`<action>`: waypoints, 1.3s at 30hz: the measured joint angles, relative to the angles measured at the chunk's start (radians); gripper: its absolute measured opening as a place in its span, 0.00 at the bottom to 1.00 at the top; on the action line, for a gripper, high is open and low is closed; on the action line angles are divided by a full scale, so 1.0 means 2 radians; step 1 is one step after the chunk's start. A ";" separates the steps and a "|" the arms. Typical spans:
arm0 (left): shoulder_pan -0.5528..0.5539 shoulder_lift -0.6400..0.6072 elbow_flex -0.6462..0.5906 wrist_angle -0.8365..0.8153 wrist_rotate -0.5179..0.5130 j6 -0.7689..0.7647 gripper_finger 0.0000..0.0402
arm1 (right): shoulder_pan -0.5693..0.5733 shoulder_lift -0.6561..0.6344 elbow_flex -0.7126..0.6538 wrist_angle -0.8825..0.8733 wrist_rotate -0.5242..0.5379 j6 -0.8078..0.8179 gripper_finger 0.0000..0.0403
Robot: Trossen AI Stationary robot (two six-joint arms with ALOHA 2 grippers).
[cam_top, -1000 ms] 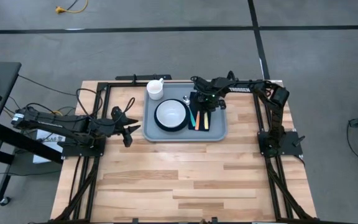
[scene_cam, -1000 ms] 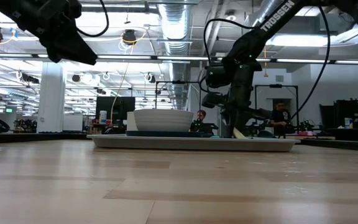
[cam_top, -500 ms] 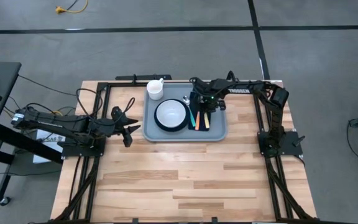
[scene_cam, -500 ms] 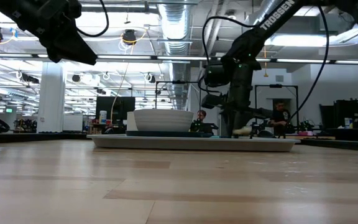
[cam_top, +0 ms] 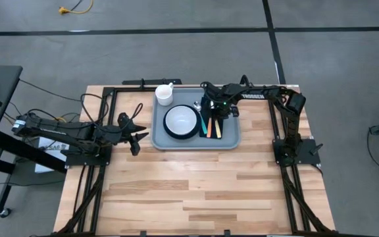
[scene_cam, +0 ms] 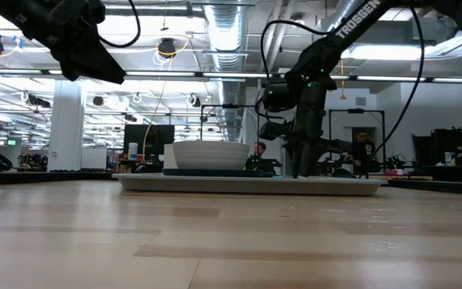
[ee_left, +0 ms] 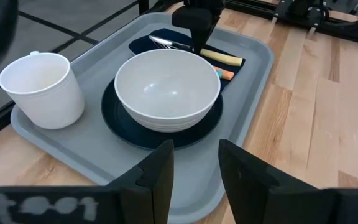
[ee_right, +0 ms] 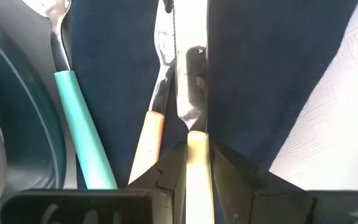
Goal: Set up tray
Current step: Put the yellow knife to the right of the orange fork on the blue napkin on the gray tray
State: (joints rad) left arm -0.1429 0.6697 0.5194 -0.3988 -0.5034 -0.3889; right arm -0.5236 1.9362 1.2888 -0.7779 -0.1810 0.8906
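The grey-blue tray lies at the table's far middle. On it stand a white cup and a white bowl on the dark teal plate. A navy napkin carries a teal-handled spoon, an orange-handled fork and a yellow-handled knife. My right gripper points down over the napkin, slightly open around the knife. My left gripper is open and hangs above the table just left of the tray, touching nothing. My right gripper is parted around the knife's yellow handle where it meets the blade, one finger on each side. The fingers come from above, pointing down. The knife lies flat on the napkin beside the fork, its blade pointing away from the fingers.
The table's near half is bare wood. Black frame rails run along the left and right edges. In the low view a person sits in the room beyond the table.
My right gripper has opened a little over the napkin. The knife, whose handle end stuck up above the tray rim a second ago, has tipped level and now lies down on the napkin, out of sight in the low view. The left arm has kept still.
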 joint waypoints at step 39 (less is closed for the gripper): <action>0.000 0.000 0.000 0.000 0.000 0.000 0.28 | 0.000 0.000 0.000 0.005 0.065 0.050 0.09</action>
State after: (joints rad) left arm -0.1429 0.6695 0.5190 -0.3988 -0.5036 -0.3889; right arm -0.5232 1.9354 1.2888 -0.7679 -0.0500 0.9900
